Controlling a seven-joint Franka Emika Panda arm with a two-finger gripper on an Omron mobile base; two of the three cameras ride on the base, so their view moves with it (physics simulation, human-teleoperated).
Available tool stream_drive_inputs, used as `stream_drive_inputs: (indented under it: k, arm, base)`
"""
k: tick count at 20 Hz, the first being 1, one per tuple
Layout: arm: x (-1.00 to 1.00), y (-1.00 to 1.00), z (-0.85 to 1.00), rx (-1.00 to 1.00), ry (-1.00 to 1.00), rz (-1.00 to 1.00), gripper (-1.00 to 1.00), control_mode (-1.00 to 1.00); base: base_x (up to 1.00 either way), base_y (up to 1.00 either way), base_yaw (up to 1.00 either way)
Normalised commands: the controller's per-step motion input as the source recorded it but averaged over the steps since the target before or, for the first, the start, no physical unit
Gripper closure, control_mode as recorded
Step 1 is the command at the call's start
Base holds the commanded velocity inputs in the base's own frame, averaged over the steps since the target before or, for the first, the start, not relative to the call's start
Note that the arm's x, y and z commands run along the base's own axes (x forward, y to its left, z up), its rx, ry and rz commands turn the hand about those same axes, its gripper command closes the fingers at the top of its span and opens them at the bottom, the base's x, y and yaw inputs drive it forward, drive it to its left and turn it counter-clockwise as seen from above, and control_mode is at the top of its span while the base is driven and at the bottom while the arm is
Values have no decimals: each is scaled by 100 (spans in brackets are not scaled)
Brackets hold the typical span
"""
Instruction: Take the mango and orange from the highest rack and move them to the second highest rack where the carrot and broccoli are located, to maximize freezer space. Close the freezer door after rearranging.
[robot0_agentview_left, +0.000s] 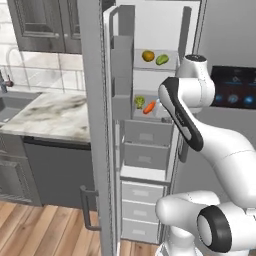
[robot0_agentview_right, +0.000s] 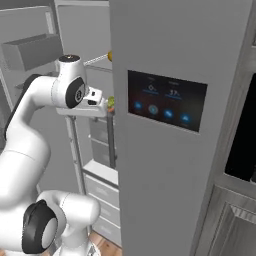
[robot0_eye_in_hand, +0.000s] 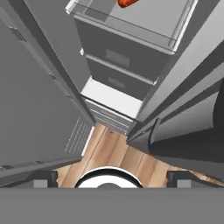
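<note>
The fingers stand wide apart, holding nothing. The orange and mango lie on the highest rack; moving them and closing the door remain.

The freezer door looks like matt grey metal. The racks seem clear glossy plastic, though the view is poor. The countertop is polished marble, the floor smooth wood planks, and the arm glossy white plastic.
</note>
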Motion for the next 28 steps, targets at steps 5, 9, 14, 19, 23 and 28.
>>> stream_drive_inputs:
  k: [5,9,14,19,23,28]
  arm:
    - [0,0,0,0,0,0,-100,100]
    - [0,0,0,0,0,0,-100,100]
    - [0,0,0,0,0,0,-100,100]
    - [0,0,0,0,0,0,-100,100]
    - [0,0,0,0,0,0,-100,100]
    - [16,10,0,3,0,4,-100,-100]
  base:
    - [36,0,23]
    - [56,0,18]
    - [56,-1,16]
    - [55,0,17]
    - [54,9,10]
    - [33,7,5]
